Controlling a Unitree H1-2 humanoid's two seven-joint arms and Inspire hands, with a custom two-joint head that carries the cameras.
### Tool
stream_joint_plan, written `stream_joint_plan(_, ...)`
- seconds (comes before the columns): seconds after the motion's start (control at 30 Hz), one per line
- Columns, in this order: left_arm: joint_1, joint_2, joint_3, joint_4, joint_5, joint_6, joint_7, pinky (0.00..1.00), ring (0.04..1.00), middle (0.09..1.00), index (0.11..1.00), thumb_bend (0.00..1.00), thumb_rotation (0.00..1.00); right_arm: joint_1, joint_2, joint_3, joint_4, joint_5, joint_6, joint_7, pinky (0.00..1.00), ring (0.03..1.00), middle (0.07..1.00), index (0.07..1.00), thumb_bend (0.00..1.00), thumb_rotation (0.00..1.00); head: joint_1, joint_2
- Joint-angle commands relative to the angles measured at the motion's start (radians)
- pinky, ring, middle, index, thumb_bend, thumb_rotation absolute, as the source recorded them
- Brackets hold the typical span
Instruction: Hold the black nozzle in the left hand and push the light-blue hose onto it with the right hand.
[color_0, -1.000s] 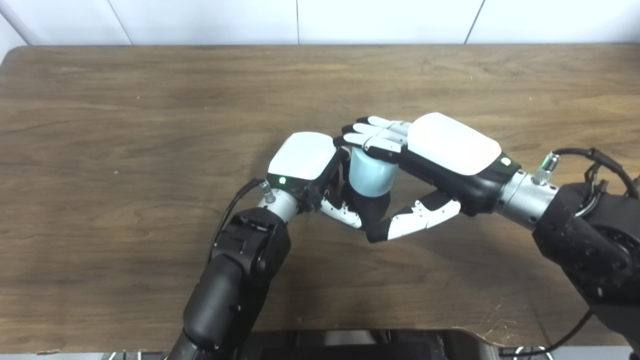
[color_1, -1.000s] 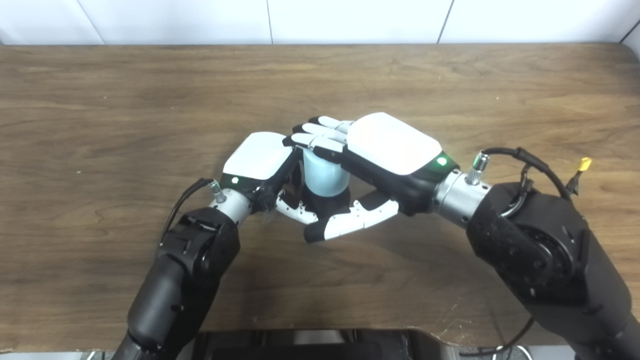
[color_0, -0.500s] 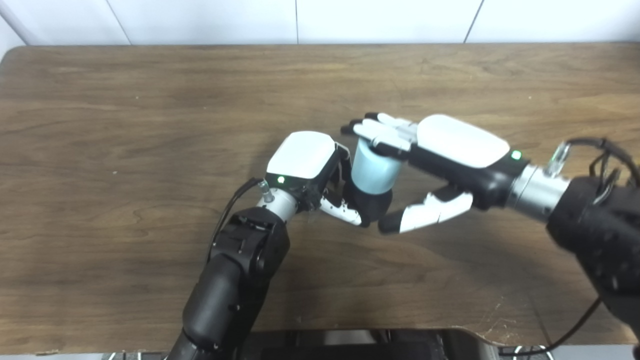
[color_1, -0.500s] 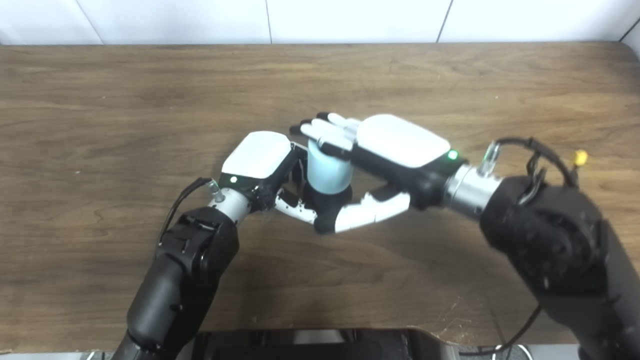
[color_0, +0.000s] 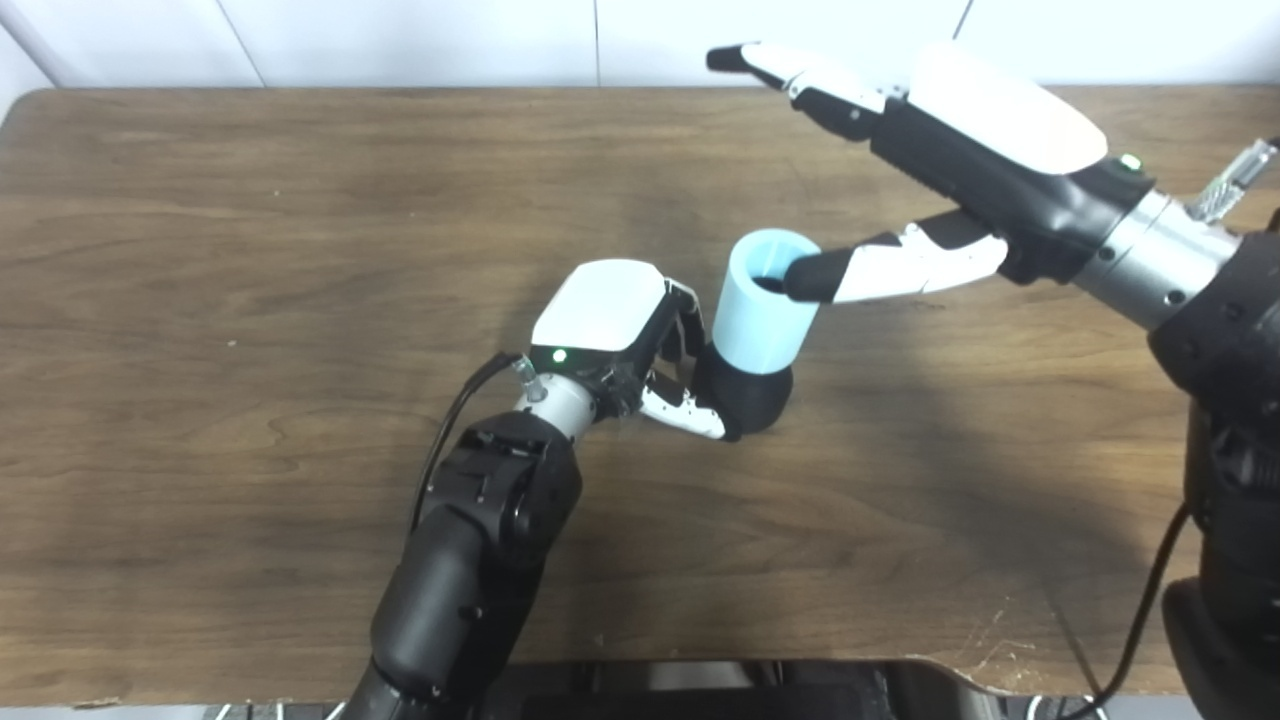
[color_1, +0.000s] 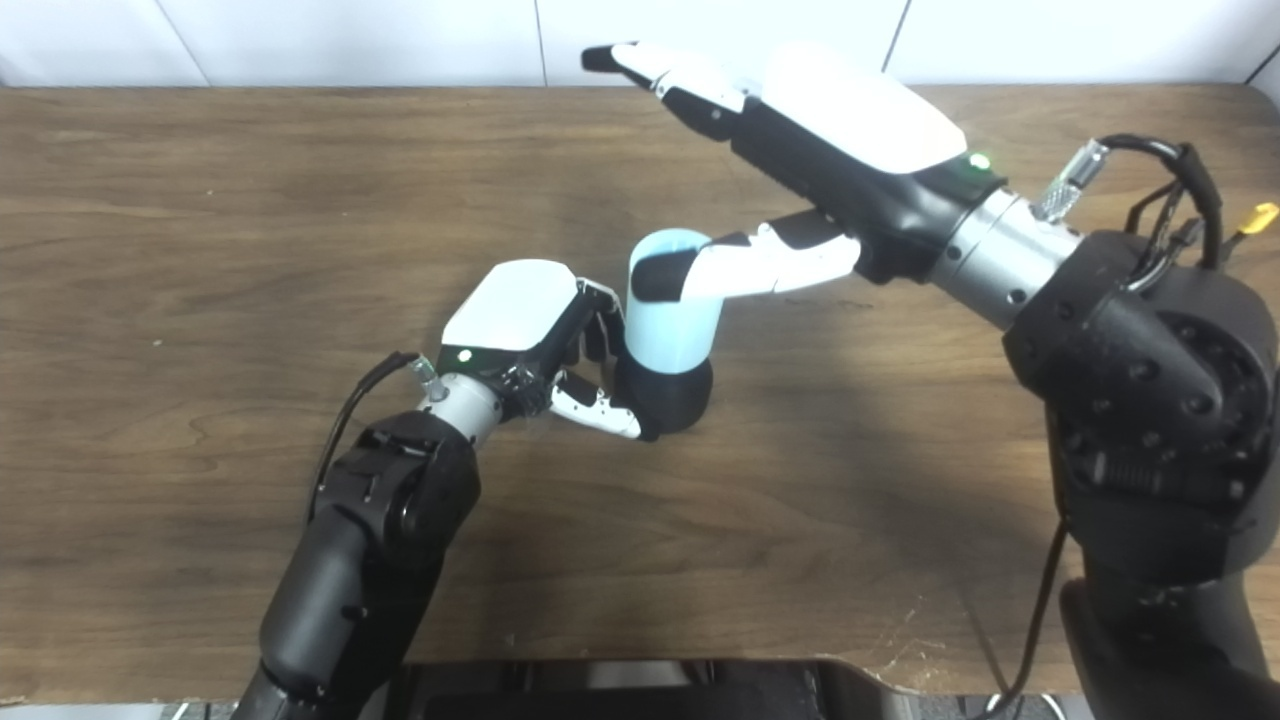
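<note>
Left eye view, frame centre | left hand (color_0: 625, 330) clamped on black nozzle (color_0: 745, 398) | light-blue hose (color_0: 760, 315) seated on it | right hand (color_0: 940, 160) spread, raised upper right | push step looked done; next: check seating

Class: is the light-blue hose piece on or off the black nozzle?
On. The light-blue hose piece sits upright over the black nozzle, held by the left hand.
</note>
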Motion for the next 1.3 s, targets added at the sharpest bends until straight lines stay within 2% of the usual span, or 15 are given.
stream_joint_plan(0.0,-0.002,0.002,0.008,-0.004,-0.028,-0.014,0.043,0.37,0.46,0.498,0.48,0.52,0.0,-0.039,-0.003,-0.016,-0.007,-0.008,0.004,-0.016,0.84,0.949,0.97,0.961,0.72,1.0,0.0,0.001)
stream_joint_plan(0.1,-0.006,0.014,0.01,0.001,-0.055,-0.041,0.097,0.39,0.473,0.467,0.484,0.53,0.0,-0.036,-0.004,-0.018,0.001,-0.016,0.003,-0.032,0.82,0.919,0.957,0.947,0.73,1.0,0.012,-0.006)
stream_joint_plan(0.13,-0.008,0.02,0.007,0.002,-0.053,-0.048,0.114,0.4,0.48,0.444,0.502,0.52,0.0,-0.035,-0.002,-0.02,0.002,-0.022,0.003,-0.035,0.78,0.895,0.955,0.944,0.73,1.0,0.014,-0.008)
stream_joint_plan(0.2,-0.014,0.033,0.003,0.0,-0.037,-0.058,0.13,0.42,0.51,0.459,0.51,0.52,0.0,-0.034,0.002,-0.025,0.005,-0.031,0.003,-0.042,0.77,0.89,0.952,0.941,0.73,1.0,0.015,-0.01)
stream_joint_plan(0.23,-0.017,0.039,0.003,-0.001,-0.034,-0.061,0.134,0.44,0.545,0.545,0.581,0.7,0.05,-0.033,0.002,-0.025,0.007,-0.035,0.003,-0.046,0.77,0.889,0.949,0.938,0.72,1.0,0.017,-0.012)
stream_joint_plan(0.27,-0.02,0.043,0.003,-0.003,-0.035,-0.064,0.138,0.47,0.582,0.619,0.648,0.81,0.1,-0.033,0.002,-0.025,0.01,-0.038,0.003,-0.049,0.76,0.886,0.945,0.935,0.71,1.0,0.018,-0.012)
stream_joint_plan(0.4,-0.028,0.039,0.025,0.003,-0.11,-0.08,0.183,0.55,0.67,0.753,0.789,0.97,0.19,-0.036,0.01,-0.03,0.018,-0.05,0.003,-0.041,0.77,0.887,0.946,0.935,0.72,1.0,0.018,-0.012)
stream_joint_plan(0.63,-0.047,0.049,0.043,0.003,-0.172,-0.082,0.197,0.7,0.834,0.911,0.972,1.0,0.35,-0.035,0.009,-0.024,0.026,-0.05,0.004,-0.039,0.75,0.878,0.939,0.933,0.72,1.0,0.031,-0.02)
stream_joint_plan(0.8,-0.061,0.085,0.075,-0.009,-0.228,-0.085,0.184,0.83,0.932,0.991,1.0,1.0,0.4,-0.028,0.01,-0.017,0.034,-0.053,0.003,-0.047,0.74,0.869,0.933,0.931,0.71,1.0,0.041,-0.034)
stream_joint_plan(0.87,-0.062,0.098,0.099,-0.021,-0.253,-0.077,0.185,0.84,0.937,0.996,1.0,1.0,0.42,-0.016,0.016,-0.024,0.049,-0.044,0.004,-0.055,0.75,0.845,0.929,0.932,0.69,1.0,0.043,-0.04)
stream_joint_plan(0.9,-0.061,0.105,0.114,-0.025,-0.268,-0.078,0.195,0.83,0.932,0.991,1.0,1.0,0.44,-0.008,0.015,-0.029,0.062,-0.034,0.003,-0.064,0.72,0.817,0.928,0.936,0.68,1.0,0.044,-0.045)
stream_joint_plan(0.97,-0.053,0.118,0.163,-0.035,-0.319,-0.083,0.224,0.8,0.925,0.982,1.0,1.0,0.46,0.013,0.011,-0.032,0.1,-0.018,-0.004,-0.103,0.66,0.776,0.913,0.93,0.64,1.0,0.046,-0.051)
stream_joint_plan(1.03,-0.042,0.127,0.218,-0.051,-0.38,-0.08,0.245,0.78,0.918,0.975,1.0,1.0,0.49,0.037,0.023,-0.045,0.14,-0.001,-0.004,-0.149,0.66,0.767,0.893,0.922,0.63,1.0,0.049,-0.063)
stream_joint_plan(1.17,-0.013,0.126,0.347,-0.083,-0.562,-0.062,0.268,0.75,0.905,0.966,1.0,1.0,0.49,0.099,0.055,-0.071,0.239,0.089,-0.066,-0.263,0.76,0.882,0.924,0.929,0.56,1.0,0.049,-0.074)
stream_joint_plan(1.27,0.012,0.118,0.444,-0.091,-0.706,-0.066,0.303,0.78,0.898,0.959,0.997,0.96,0.5,0.159,0.085,-0.082,0.31,0.131,-0.13,-0.357,0.79,0.903,0.947,0.959,0.58,1.0,0.046,-0.086)
